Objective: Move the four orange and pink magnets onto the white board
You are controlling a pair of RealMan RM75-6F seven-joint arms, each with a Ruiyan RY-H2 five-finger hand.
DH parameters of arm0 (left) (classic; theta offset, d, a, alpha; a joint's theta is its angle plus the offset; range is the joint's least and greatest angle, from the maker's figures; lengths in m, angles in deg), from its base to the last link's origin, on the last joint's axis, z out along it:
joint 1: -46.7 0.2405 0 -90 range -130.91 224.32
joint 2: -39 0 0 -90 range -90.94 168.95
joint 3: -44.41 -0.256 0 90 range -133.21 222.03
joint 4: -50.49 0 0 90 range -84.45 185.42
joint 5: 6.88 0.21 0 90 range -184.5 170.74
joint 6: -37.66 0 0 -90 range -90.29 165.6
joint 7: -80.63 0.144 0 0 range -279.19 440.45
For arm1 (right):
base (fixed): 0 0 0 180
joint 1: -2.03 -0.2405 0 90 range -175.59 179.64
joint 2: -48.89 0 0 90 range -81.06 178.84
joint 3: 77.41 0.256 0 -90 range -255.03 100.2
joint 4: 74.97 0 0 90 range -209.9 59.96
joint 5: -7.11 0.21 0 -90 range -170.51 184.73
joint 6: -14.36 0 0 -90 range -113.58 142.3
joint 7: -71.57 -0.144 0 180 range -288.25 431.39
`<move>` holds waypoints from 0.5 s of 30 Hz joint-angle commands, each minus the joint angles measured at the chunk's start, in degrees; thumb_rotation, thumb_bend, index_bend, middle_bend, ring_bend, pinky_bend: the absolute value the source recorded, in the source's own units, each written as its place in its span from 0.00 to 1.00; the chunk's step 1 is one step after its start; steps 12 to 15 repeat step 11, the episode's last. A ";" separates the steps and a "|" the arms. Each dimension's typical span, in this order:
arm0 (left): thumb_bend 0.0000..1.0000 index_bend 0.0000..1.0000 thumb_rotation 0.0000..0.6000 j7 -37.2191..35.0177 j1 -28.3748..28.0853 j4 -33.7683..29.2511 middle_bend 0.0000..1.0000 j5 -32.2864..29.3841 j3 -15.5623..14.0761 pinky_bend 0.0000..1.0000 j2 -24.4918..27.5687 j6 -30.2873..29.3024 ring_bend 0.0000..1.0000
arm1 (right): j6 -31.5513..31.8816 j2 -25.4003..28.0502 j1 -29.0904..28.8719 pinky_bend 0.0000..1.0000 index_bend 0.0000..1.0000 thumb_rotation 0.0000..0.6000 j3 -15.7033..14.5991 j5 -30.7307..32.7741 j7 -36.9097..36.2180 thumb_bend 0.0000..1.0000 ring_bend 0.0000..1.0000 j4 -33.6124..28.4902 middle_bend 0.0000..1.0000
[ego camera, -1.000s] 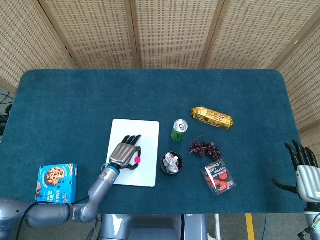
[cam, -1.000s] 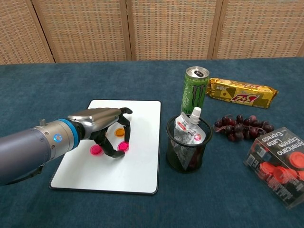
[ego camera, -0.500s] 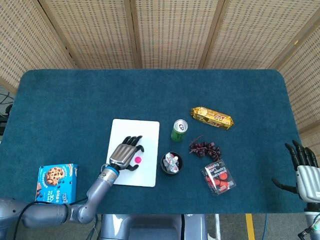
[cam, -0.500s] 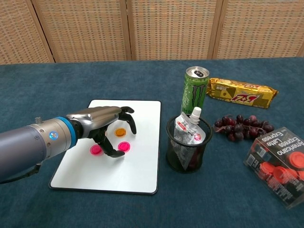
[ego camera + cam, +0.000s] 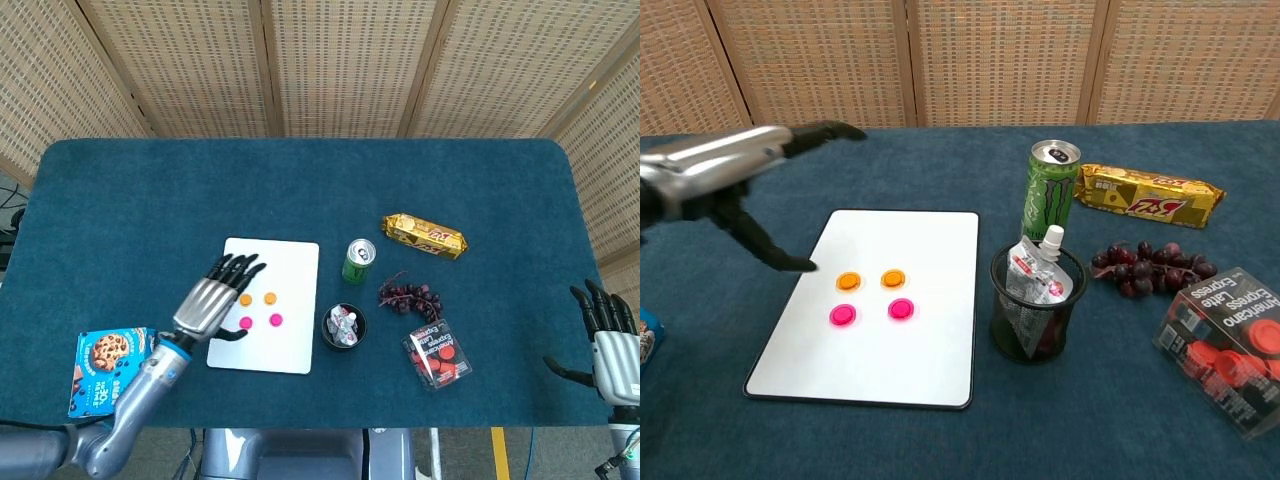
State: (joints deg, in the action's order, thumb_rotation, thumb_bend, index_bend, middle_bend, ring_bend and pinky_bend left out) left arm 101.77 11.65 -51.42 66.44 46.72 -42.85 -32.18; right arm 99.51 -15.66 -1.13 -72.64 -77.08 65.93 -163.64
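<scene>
Left robot hand (image 5: pixel 212 300), fingers spread and empty, has withdrawn to nine o'clock of the white board (image 5: pixel 930 240), uncovering two orange magnets (image 5: pixel 848 282) above two pink magnets (image 5: pixel 842 316) on it; placement appears complete; right robot hand (image 5: pixel 604 322) idles open.

Left hand (image 5: pixel 208 303): silver-grey ribbed back, black fingers, blue wrist ring, grey arm. Right hand (image 5: pixel 607 343): pale grey back, black fingers.

White board (image 5: pixel 920 330) on teal cloth (image 5: pixel 940 160); two orange magnets (image 5: pixel 870 280), two pink magnets (image 5: pixel 871 312); green can (image 5: pixel 1050 195); gold wrapper (image 5: pixel 1150 195); woven tan screens (image 5: pixel 1000 60).
</scene>
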 commanded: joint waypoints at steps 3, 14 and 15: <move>0.01 0.00 1.00 -11.45 14.76 5.96 0.00 9.54 -6.78 0.00 8.87 -18.97 0.00 | 0.36 -0.23 0.06 0.00 0.00 1.00 0.09 -0.06 0.76 0.09 0.00 -0.06 0.00; 0.02 0.00 1.00 -23.66 26.32 18.64 0.00 4.47 -7.55 0.00 8.84 -25.88 0.00 | 1.42 -0.73 0.12 0.00 0.00 1.00 0.05 -0.96 2.82 0.10 0.00 0.03 0.00; 0.02 0.00 1.00 -23.66 26.32 18.64 0.00 4.47 -7.55 0.00 8.84 -25.88 0.00 | 1.42 -0.73 0.12 0.00 0.00 1.00 0.05 -0.96 2.82 0.10 0.00 0.03 0.00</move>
